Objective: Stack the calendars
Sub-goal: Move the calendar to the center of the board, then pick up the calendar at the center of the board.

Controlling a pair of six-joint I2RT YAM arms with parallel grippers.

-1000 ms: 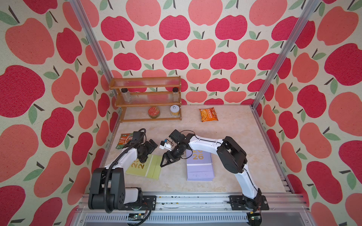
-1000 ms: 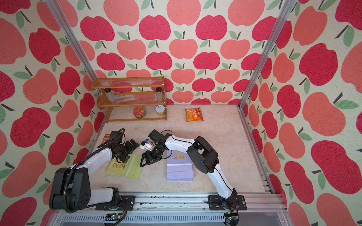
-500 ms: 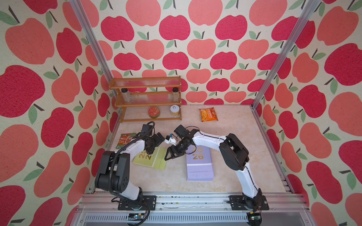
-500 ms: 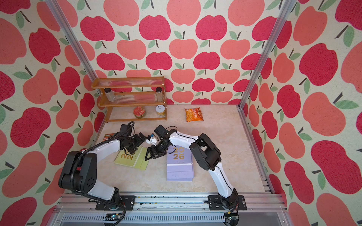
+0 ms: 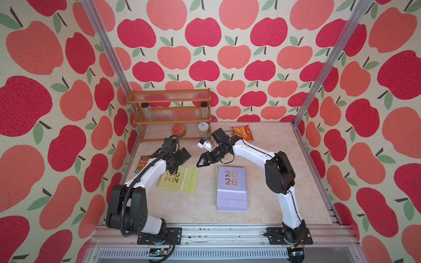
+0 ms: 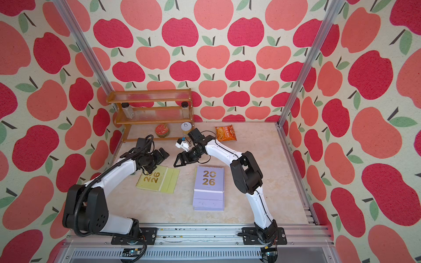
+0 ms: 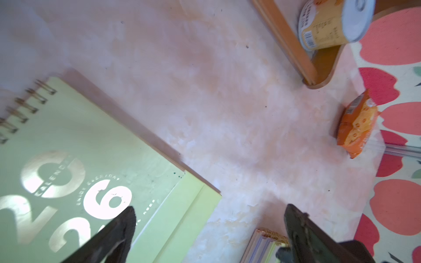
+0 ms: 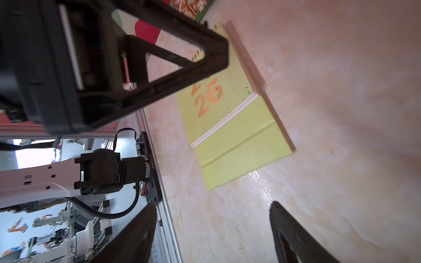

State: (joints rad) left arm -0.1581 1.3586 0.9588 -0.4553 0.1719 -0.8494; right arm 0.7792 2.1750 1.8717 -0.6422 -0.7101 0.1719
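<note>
A yellow-green calendar [image 5: 178, 180] [image 6: 159, 180] lies flat at the left of the table, its gold "2026" cover up. To its right stands a stack of lavender calendars [image 5: 232, 186] [image 6: 208, 189], with a "2026" cover on top. My left gripper [image 5: 183, 157] [image 6: 164, 155] hangs open above the far edge of the yellow-green calendar [image 7: 79, 159] and holds nothing. My right gripper [image 5: 201, 162] [image 6: 179, 161] is open and empty over bare table between the two. In the right wrist view the yellow-green calendar [image 8: 234, 127] lies ahead of the open gripper [image 8: 211, 209].
A wooden shelf rack [image 5: 169, 113] with two jars and two cans stands at the back left. An orange snack packet [image 5: 242, 133] lies at the back, a green packet [image 5: 142, 162] by the left wall under my left arm. Walls enclose three sides.
Both grippers have moved toward the back of the table, away from the front rail. The yellow-green calendar has slid a little back and to the right.
</note>
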